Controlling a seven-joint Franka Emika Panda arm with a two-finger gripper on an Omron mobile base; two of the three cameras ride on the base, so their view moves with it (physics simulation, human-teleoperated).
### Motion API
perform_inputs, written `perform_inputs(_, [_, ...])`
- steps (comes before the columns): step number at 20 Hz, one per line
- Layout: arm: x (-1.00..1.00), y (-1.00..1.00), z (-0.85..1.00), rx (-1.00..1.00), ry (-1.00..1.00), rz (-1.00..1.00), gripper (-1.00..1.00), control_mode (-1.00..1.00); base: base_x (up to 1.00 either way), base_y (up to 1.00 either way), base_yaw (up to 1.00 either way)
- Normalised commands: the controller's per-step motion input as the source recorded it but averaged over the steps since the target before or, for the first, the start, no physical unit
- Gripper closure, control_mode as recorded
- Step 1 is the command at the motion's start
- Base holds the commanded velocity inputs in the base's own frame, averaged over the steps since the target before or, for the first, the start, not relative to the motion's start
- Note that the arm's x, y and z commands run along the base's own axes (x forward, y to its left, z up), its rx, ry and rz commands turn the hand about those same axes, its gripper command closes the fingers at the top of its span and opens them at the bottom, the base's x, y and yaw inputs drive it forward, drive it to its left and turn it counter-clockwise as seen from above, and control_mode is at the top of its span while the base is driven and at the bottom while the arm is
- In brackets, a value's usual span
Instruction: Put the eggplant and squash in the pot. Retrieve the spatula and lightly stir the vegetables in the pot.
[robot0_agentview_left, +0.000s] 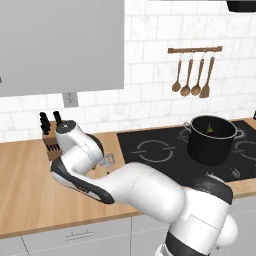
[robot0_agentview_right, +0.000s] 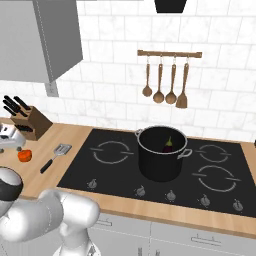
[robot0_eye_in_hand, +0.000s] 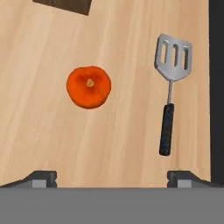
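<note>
- The two dark fingers (robot0_eye_in_hand: 43, 177) of the gripper (robot0_eye_in_hand: 112, 177) stand spread as wide as they go and pinch nothing; each tip shows at one lower corner of the hand view.
- The small, squat, round orange-red squash (robot0_eye_in_hand: 89, 86) rests on the light wooden surface (robot0_eye_in_hand: 127, 131), below the fingers, offset from their midline toward the left tip and toward the top of the hand view.
- Being round, the squash has no long axis to align with; judged from this, the coming move needs only a shift to centre it between the tips before the descent.
- The slotted silver spatula with slim black handle (robot0_eye_in_hand: 170, 92) lies beside the squash, apart from it, near the black cooktop edge.
- The dark purple glossy eggplant (robot0_agentview_right: 168, 145) sits inside the large black cylindrical pot (robot0_agentview_right: 160, 165) on the cooktop.
</note>
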Motion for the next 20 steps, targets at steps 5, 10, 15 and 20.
perform_inputs(5, [0.46, 0.00, -0.56, 0.00, 0.09, 0.00, -1.00, -1.00, 0.00, 0.00, 0.00])
perform_inputs(10, [0.44, 0.05, -0.45, 0.00, 0.07, 0.00, -1.00, -1.00, 0.00, 0.00, 0.00])
perform_inputs(15, [0.31, 0.22, -0.36, 0.00, 0.05, 0.00, -1.00, -1.00, 0.00, 0.00, 0.00])
perform_inputs(20, [0.24, 0.29, -0.31, 0.00, 0.04, 0.00, -1.00, -1.00, 0.00, 0.00, 0.00])
